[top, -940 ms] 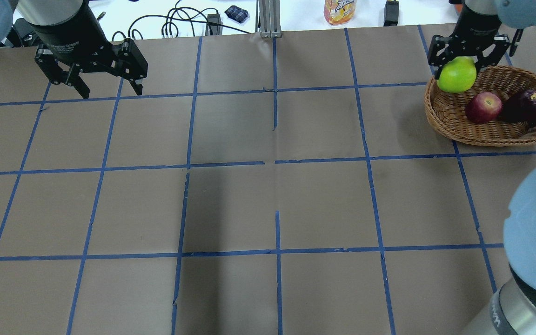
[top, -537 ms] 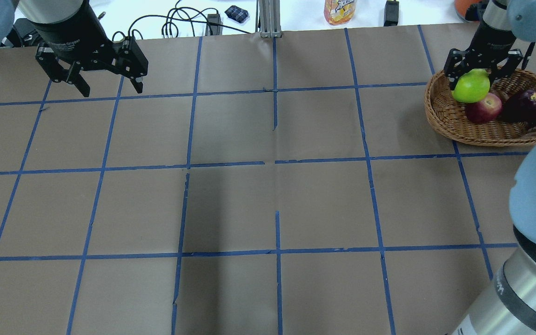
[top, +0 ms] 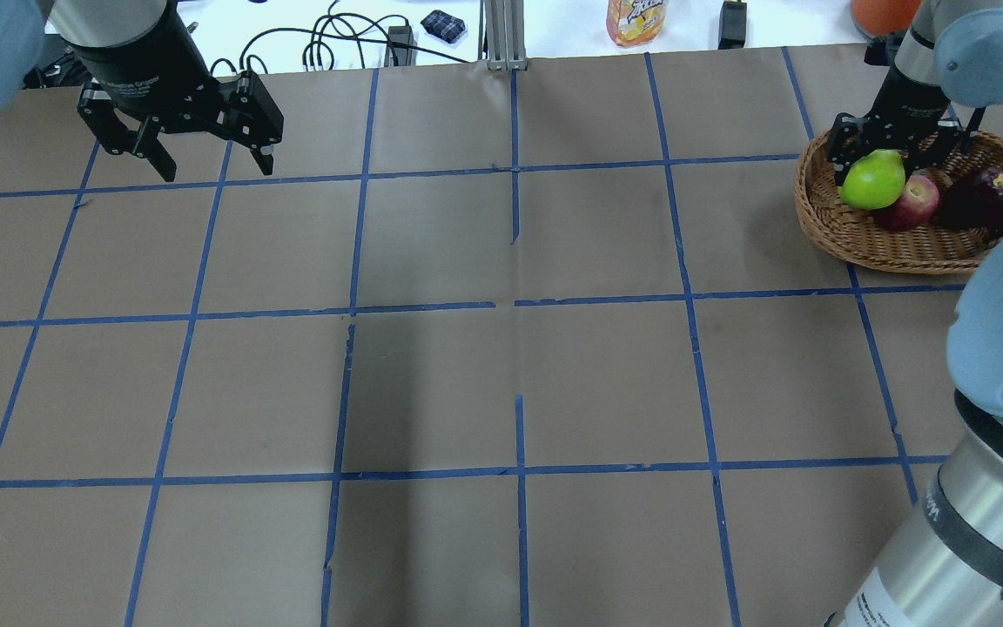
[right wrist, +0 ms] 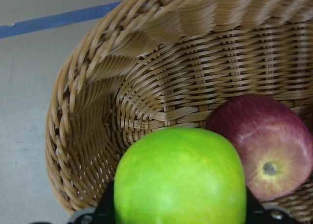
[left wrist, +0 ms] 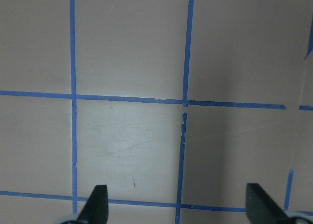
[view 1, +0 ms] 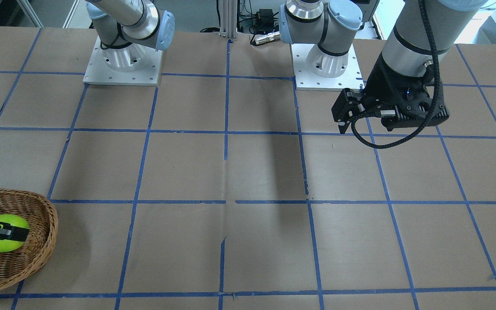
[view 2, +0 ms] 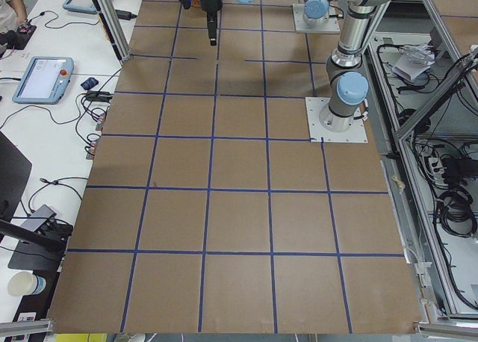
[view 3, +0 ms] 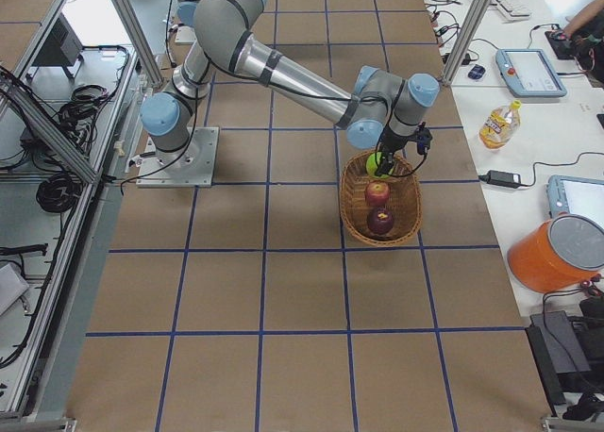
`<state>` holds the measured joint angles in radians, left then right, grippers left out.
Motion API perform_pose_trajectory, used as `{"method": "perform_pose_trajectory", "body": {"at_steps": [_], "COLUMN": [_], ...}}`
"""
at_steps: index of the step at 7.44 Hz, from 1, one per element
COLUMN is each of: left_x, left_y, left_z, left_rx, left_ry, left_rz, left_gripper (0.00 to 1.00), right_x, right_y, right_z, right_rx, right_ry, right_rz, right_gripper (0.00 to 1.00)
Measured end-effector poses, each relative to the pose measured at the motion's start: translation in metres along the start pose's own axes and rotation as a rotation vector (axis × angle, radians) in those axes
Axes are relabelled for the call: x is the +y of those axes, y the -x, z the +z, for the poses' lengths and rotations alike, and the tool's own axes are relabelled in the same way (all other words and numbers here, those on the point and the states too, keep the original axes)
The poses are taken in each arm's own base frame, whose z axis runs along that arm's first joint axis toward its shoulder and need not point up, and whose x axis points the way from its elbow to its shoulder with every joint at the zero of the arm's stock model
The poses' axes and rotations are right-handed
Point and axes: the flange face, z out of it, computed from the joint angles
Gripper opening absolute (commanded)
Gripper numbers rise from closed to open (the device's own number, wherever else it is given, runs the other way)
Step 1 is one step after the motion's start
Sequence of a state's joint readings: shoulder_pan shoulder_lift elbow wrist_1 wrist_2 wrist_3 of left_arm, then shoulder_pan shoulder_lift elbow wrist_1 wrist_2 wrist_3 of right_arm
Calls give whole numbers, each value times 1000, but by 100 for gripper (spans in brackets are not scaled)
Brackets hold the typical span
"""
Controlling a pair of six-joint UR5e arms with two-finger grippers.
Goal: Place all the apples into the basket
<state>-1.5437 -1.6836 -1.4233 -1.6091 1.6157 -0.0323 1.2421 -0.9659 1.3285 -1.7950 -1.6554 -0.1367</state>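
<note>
Three apples sit within the basket's rim, one of them gripped.
Right gripper [top: 885,162] is clamped on the green apple [top: 873,181], low inside the wicker basket [top: 822,228] at its end nearer the table's middle, just beside the red apple [top: 914,203]. The dark maroon apple [top: 980,197] lies next to the red one. Whether the green apple rests on the wicker cannot be told. Left gripper [top: 216,169] hangs wide open and empty above the table [top: 501,366], well apart from the basket.
</note>
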Motion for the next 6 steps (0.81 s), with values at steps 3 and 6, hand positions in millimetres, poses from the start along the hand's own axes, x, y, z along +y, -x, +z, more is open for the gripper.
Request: {"method": "perform_pose_trajectory", "body": {"at_steps": [3, 6], "left_x": [-1, 1], "left_y": [1, 1], "left_z": [1, -1], "left_rx": [-7, -1], "left_ry": [-4, -6], "left_rz": [2, 9], "left_gripper": [100, 100], "right_x": [2, 32], "right_y": [0, 0], "right_z": [8, -59], "right_rx": [-1, 5], "right_ry": [11, -31], "right_rz": [-7, -3], "right_gripper": [100, 100]}}
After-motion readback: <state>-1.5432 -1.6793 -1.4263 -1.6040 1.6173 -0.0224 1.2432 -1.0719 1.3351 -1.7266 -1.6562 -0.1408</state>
